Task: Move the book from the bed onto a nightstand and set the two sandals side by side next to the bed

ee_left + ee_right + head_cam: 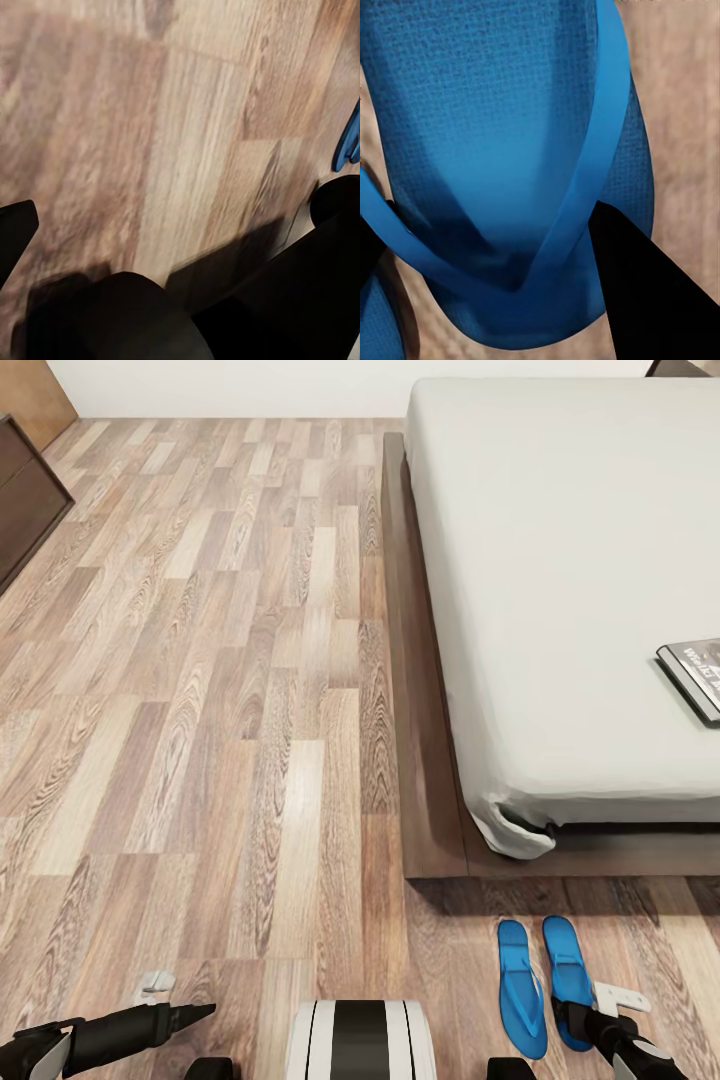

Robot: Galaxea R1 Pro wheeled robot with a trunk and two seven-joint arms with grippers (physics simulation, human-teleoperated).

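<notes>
**Right hand sitting over the sandals**

Both blue sandals [545, 982] lie side by side on the floor [230, 690] by the bed [560, 560], long axes toward it. Right hand [578, 1015] is at the right sandal's toe end; can't tell whether it's gripping. Left hand [205, 1012] is well off, grip unclear. Book [695, 675] is on the mattress.

Black arms [120, 1032], white-and-black striped trunk [360, 1040]

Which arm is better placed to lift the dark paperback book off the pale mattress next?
Probably the right. The dark paperback book lies at the pale mattress's right edge, the right gripper's side, beyond the bright blue flip-flops. The left gripper hangs over bare floor.
</notes>
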